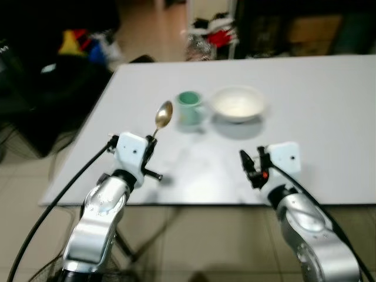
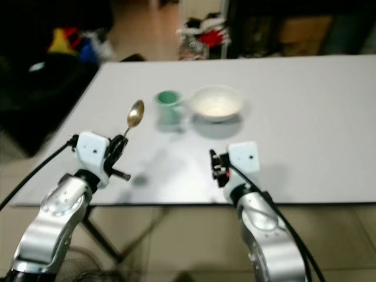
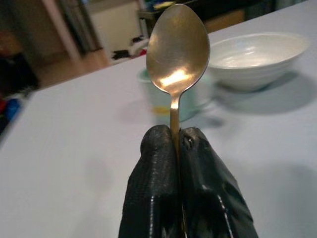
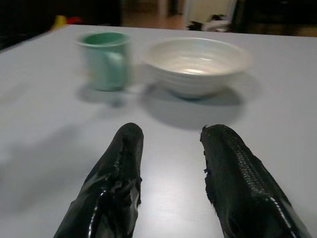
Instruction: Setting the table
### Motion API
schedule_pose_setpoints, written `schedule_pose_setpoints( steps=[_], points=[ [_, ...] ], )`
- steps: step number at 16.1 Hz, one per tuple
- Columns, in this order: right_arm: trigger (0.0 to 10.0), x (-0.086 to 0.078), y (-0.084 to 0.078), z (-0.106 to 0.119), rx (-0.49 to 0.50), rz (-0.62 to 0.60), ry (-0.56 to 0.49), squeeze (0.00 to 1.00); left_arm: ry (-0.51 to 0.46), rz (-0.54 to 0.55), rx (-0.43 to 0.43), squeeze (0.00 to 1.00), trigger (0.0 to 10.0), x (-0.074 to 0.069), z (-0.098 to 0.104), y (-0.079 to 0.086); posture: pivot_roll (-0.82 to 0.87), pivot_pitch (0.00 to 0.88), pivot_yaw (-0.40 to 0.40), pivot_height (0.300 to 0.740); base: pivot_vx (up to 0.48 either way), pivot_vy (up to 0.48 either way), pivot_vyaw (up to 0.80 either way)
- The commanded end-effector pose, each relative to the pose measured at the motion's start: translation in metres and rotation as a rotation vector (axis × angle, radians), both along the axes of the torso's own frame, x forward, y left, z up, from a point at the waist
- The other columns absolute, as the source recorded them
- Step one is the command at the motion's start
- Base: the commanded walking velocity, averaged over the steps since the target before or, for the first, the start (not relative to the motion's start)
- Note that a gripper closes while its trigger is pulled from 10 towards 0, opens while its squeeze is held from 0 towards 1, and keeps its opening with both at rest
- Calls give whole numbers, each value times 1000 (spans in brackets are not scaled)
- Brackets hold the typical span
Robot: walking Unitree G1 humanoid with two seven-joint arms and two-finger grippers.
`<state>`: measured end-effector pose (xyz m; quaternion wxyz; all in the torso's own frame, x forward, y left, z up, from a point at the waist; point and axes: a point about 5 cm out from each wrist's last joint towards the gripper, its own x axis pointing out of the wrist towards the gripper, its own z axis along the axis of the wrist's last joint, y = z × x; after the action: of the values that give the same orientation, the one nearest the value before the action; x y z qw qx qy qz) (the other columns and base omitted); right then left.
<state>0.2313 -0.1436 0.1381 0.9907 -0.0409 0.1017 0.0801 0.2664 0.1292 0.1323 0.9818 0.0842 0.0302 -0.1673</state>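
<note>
Spoon clamped in left jaws, mug and bowl ahead on tabletop

Left gripper [image 3: 179, 141] sits over the near edge of the white tabletop [image 1: 329, 106], jaws pressed together on the handle of a gold-toned spoon [image 3: 177, 49]. Spoon points forward out of the jaws, roughly level, bowl end foremost, angled slightly toward the robot's right in the head views. Handle behind the clamp point hidden by the black fingers [image 3: 156, 163].

Right gripper [image 4: 171, 136] also over the near tabletop edge, jaws apart, nothing between them, only bare tabletop. Right fingers [image 4: 124, 148] point toward the dishes.

Beyond the left jaws, straight past the spoon: green mug [image 1: 190, 107], upright, on the tabletop. Mug partly hidden behind the spoon in the left wrist view. Just beside the mug, on the robot's right: white bowl [image 1: 237, 104], upright, inside looks empty. Mug and bowl close together; cannot tell if they touch. From the right jaws, bowl lies ahead, roughly in line with the gap, mug ahead and off to the left-finger side. Both well apart from either jaws.

Farther back, past the far tabletop edge: dark clutter on the floor, some red and white items [image 1: 214, 26], and yellow and blue items [image 1: 79, 44] off left. Blurred, no detail.

Tiled floor [image 1: 205, 235] under the near edge.
</note>
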Motion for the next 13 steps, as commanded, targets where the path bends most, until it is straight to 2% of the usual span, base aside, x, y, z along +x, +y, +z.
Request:
schedule_pose_setpoints(
  steps=[1, 4, 6, 7, 11, 13],
  points=[
    [10000, 1, 0, 2, 10, -1, 0, 0, -2, 4, 19, 0, 10000, -1, 0, 2, 60, 0, 78, 740, 341, 0, 0],
    [10000, 1, 0, 2, 5, 4, 5, 0, 13, -11, 6, 0, 10000, -3, -2, -1, 55, 0, 78, 740, 333, 0, 0],
    [10000, 1, -1, 2, 1, 8, 9, 0, 37, -9, -18, 0, 10000, -4, -5, -4, 49, 0, 77, 740, 0, 0, 0],
    [10000, 0, -2, 1, -3, 14, 15, 0, 51, -13, 5, 0, 10000, -5, -9, -5, 44, 0, 75, 740, 0, 0, 0],
    [10000, -4, -3, 1, -16, 52, 34, 0, 74, 36, -22, 0, 10000, -8, -14, -3, 33, 0, 61, 740, 0, 0, 0],
    [10000, -5, -4, 1, -13, 58, 39, 0, 77, 52, -14, 0, 10000, -8, -15, -1, 34, 0, 54, 740, 0, -439, 0]
  ],
)
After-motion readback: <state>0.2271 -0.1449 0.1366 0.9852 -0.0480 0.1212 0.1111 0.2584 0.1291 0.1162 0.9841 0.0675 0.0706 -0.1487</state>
